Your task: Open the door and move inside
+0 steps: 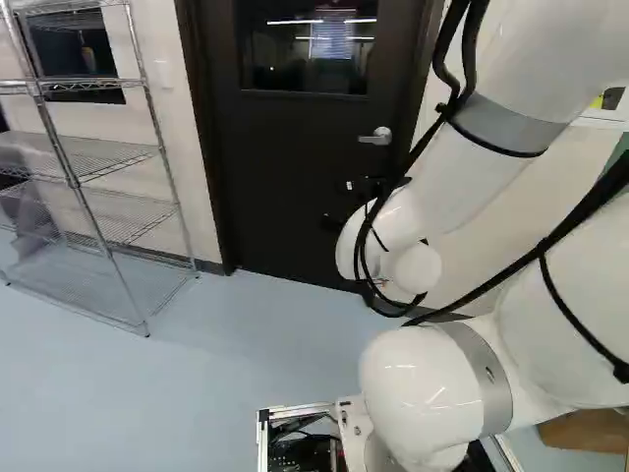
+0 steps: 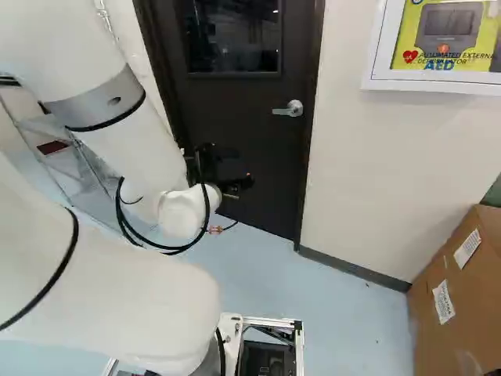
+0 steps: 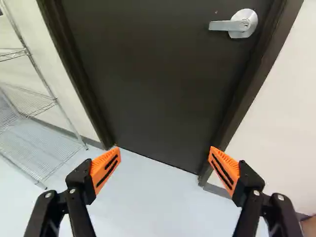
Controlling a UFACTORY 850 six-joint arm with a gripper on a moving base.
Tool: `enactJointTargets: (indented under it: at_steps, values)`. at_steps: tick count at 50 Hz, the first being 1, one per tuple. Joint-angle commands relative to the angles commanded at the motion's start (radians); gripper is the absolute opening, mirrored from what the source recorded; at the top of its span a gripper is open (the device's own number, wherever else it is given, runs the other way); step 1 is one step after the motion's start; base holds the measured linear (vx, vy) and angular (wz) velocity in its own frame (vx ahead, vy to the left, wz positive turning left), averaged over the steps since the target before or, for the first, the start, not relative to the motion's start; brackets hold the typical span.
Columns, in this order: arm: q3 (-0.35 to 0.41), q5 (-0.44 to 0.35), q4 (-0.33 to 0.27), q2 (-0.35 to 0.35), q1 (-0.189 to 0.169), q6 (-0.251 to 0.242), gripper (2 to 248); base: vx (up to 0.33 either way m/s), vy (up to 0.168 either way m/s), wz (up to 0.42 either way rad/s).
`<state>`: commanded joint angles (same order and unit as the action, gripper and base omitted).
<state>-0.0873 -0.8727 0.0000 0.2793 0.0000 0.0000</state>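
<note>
Ribbed orange pads come first: our pincer stands wide open, nothing between its fingers. Ahead, the flat, dark door is closed in its frame; its lever handle, smooth silvery metal, juts from a round plate, above and well apart from the pads. Advancing at this height, we judge, would press the door and miss the handle; slick metal could slip if pinched near its end. Wire shelving might snag our arm on a wide swing.
</note>
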Motion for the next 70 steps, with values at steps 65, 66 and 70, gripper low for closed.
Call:
enactJointTargets:
  at_steps: [65,66,70]
  values:
    - [0.0,0.0,0.0,0.0,0.0,0.0,247,0.123,0.094,-0.329]
    - [0.0,0.0,0.0,0.0,0.0,0.0,247,0.077,0.123,-0.278]
    - [0.0,0.0,0.0,0.0,0.0,0.0,247,0.073,0.125,-0.262]
